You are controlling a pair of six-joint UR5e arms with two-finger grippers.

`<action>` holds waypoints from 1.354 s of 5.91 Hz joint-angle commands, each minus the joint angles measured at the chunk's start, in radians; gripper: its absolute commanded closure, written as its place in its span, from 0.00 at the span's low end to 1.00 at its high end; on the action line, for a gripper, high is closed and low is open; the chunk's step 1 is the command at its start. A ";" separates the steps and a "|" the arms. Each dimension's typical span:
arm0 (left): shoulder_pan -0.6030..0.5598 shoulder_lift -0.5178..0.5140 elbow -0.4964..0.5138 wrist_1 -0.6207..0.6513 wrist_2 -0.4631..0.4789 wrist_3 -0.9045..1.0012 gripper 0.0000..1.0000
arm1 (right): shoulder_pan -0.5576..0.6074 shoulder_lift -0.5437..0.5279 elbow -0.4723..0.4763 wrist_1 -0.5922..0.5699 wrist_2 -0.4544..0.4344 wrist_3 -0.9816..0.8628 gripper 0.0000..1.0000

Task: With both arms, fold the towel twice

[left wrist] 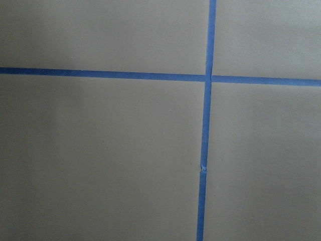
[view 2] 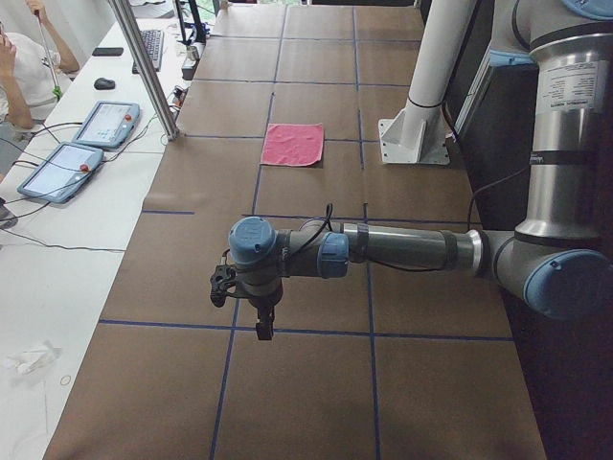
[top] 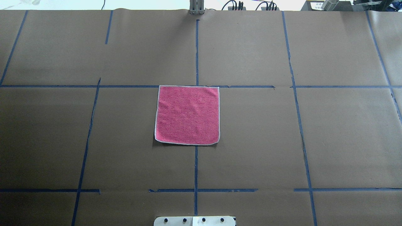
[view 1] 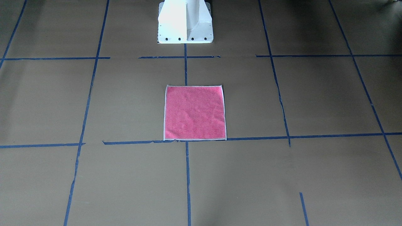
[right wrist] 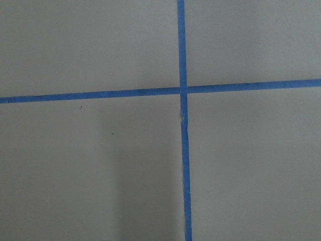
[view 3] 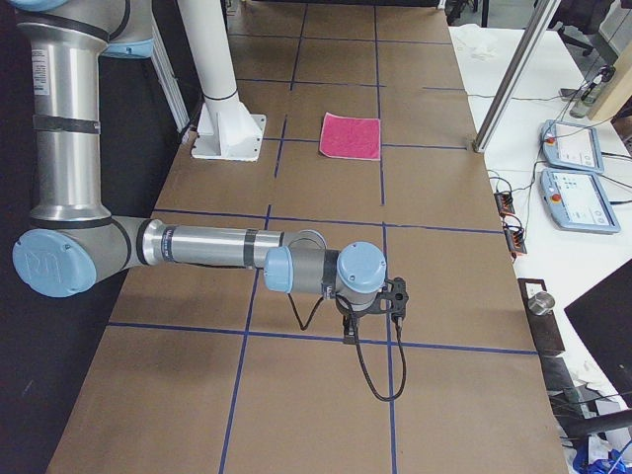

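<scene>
The towel (view 1: pixel 194 113) lies flat and unfolded, pink face up, in the middle of the table, and shows in the overhead view (top: pixel 187 115). It is far from both grippers. My left gripper (view 2: pixel 264 326) hangs over the table's left end, well short of the towel (view 2: pixel 293 145); I cannot tell whether it is open or shut. My right gripper (view 3: pixel 351 331) hangs over the table's right end, away from the towel (view 3: pixel 352 135); I cannot tell its state either. Neither arm shows in the overhead or front view. Both wrist views show only brown paper and blue tape.
The white pedestal base (view 1: pixel 185 22) stands at the robot's edge, close behind the towel. A metal post (view 2: pixel 144 67) rises at the far edge. Tablets (view 2: pixel 57 172) and an operator (view 2: pixel 24 57) are at a side table beyond it.
</scene>
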 commanded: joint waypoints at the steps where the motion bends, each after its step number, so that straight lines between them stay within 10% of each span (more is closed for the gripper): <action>1: 0.046 -0.067 -0.081 0.001 -0.006 -0.095 0.00 | -0.007 0.033 0.017 0.001 0.004 0.003 0.00; 6: 0.679 -0.384 -0.272 0.009 0.039 -1.141 0.00 | -0.296 0.241 0.096 0.016 -0.005 0.398 0.00; 8: 0.914 -0.463 -0.245 -0.003 0.246 -1.440 0.00 | -0.434 0.258 0.185 0.149 -0.008 0.808 0.00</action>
